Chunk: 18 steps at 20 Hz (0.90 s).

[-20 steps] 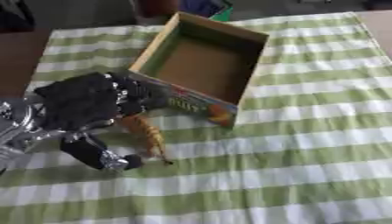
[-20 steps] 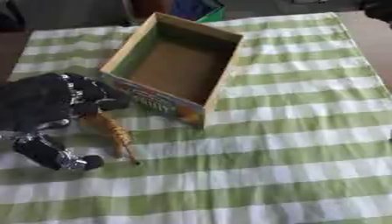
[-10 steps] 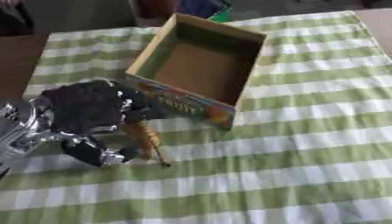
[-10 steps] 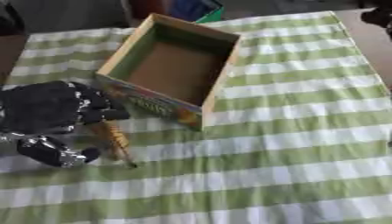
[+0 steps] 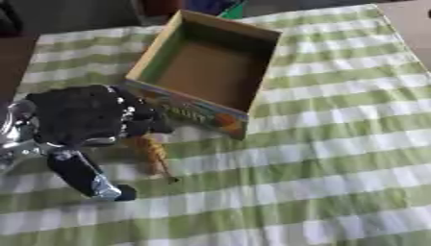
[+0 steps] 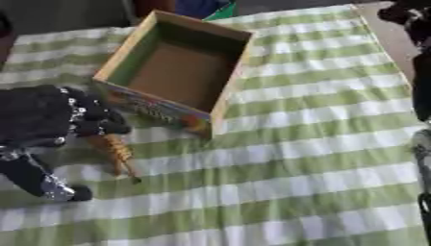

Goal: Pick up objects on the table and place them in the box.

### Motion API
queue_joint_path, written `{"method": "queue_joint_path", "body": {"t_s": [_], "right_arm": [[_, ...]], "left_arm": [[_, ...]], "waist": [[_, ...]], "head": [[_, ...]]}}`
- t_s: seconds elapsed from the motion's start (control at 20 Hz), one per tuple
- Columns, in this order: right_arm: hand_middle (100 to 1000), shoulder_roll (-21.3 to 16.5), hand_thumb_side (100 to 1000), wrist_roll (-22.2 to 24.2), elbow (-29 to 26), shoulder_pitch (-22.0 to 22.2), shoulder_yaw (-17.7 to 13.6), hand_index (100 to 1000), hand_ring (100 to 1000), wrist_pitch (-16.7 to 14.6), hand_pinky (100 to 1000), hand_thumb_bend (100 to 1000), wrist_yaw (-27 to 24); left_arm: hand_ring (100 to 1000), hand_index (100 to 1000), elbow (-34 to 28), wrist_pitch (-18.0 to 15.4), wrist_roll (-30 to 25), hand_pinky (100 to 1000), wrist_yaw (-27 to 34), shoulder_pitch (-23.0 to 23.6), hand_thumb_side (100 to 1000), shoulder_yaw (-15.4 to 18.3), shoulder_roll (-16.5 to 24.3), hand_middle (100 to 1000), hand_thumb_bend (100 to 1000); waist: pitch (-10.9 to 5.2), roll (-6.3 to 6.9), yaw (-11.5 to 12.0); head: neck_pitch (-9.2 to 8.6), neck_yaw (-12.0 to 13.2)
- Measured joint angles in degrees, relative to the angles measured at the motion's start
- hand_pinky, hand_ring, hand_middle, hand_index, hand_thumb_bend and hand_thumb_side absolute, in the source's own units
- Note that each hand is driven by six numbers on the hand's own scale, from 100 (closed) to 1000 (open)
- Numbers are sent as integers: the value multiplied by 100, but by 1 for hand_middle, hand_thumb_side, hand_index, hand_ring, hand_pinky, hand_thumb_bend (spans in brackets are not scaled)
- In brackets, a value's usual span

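An open cardboard box (image 5: 252, 72) with green inner walls and a printed front stands at the back middle of the striped cloth; nothing shows inside it. A slim orange toy (image 5: 152, 154) with a dark tip lies just in front of the box's left corner. My black left hand (image 5: 80, 115) is over the toy's upper end. Its fingers (image 5: 145, 121) curl down onto that end, and its thumb (image 5: 84, 178) is spread out to the left of the toy. Dark parts of my right arm (image 6: 418, 72) show along the right edge of the right eye view, its hand unclear.
A green and white striped cloth (image 5: 336, 144) covers the table. Bare brown table (image 5: 412, 19) shows at the far right. Dark and coloured things (image 6: 202, 7) sit beyond the box at the far edge.
My left hand has barely moved, and its fingers still curl on the toy's upper end. The toy and the box have stayed in place.
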Motion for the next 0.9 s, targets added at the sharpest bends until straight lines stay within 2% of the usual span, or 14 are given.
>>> {"method": "queue_joint_path", "body": {"t_s": [0.15, 0.35, 0.75, 0.9], "right_arm": [[516, 2, 995, 3, 0, 3, 0, 854, 793, 3, 749, 100, 0], [515, 5, 997, 9, 0, 33, 0, 853, 793, 9, 750, 100, 0], [513, 45, 998, 28, 0, 55, -2, 853, 794, 28, 751, 100, 0], [512, 45, 998, 33, 0, 63, -2, 853, 795, 33, 752, 100, 0]], "left_arm": [[855, 967, 0, -93, -219, 656, 158, -18, 700, 84, 48, 832, 686], [858, 960, -35, -57, -509, 650, 207, -28, 693, 199, 48, 832, 678], [861, 975, -240, 200, -1075, 646, 264, -89, 694, 397, 47, 846, 651], [860, 979, -330, 342, -1270, 645, 413, -134, 708, 498, 42, 844, 636]], "waist": [[2, 20, -4], [23, 24, -4], [77, 25, -5], [78, 17, 4]], "head": [[-1, -24], [-21, -27], [-55, -33], [-55, -173]]}}
